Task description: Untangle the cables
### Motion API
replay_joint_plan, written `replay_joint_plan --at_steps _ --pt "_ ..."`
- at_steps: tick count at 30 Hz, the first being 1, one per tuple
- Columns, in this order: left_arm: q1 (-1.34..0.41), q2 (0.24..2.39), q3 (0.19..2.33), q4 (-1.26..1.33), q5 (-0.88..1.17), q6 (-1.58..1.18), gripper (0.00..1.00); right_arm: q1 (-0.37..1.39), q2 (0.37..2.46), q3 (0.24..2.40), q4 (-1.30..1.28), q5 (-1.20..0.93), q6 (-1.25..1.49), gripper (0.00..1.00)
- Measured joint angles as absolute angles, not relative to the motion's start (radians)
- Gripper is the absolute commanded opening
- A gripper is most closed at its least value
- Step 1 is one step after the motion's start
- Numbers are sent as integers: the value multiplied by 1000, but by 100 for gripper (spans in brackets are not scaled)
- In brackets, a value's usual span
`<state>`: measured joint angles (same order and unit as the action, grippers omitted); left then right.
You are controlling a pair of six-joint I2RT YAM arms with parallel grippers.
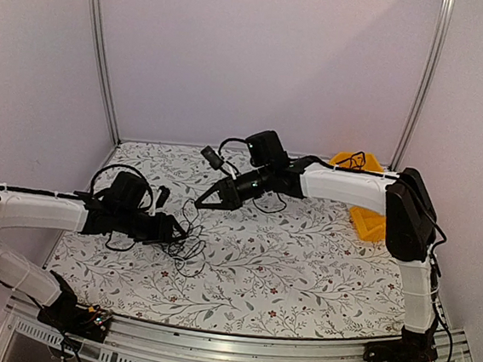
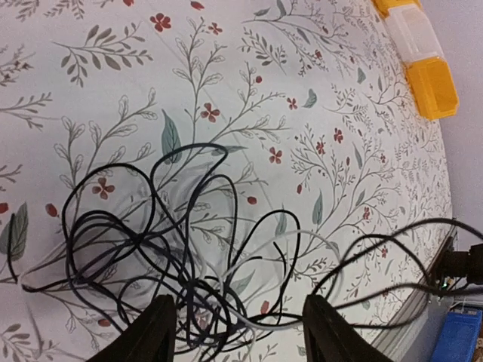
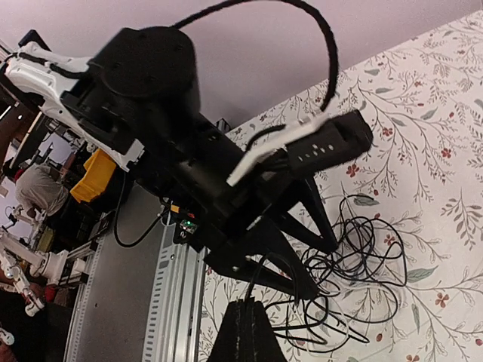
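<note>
You have two white-and-black robot arms (image 1: 37, 210) (image 1: 344, 187), two black two-finger grippers (image 2: 240, 332) (image 1: 207, 201), one tangled bunch of thin black cables (image 2: 189, 256), strands uncountable, and two yellow plastic bins (image 2: 432, 87) at upper right.

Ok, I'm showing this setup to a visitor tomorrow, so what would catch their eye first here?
Most likely the cables, a black looping tangle on the flowered table, left of centre, with the left gripper open astride them. After that, the right gripper, closed just beyond the tangle, and the yellow bins at the table's right edge.
</note>
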<state>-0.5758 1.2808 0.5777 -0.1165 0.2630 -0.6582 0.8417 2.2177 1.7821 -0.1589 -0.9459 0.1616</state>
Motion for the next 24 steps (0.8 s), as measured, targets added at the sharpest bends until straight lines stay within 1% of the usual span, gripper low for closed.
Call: replay_joint_plan --at_steps 5,8,11,15,19,24 --pt "-576 1487 635 26 287 -588 57 823 2103 1782 -195 -955 93 0" --pt "-577 1627 690 82 307 -567 49 805 2078 1782 -226 -952 57 0" --pt "-578 1729 728 137 332 -547 47 789 2069 1792 -267 -948 13 0" --pt "-586 1770 749 184 350 -527 45 765 2043 1847 -321 -939 -24 0" --pt "-588 1771 745 192 350 -519 45 727 1989 1998 -344 -931 -28 0" --pt "-589 1769 727 220 347 -517 45 655 1887 2192 -313 -923 3 0"
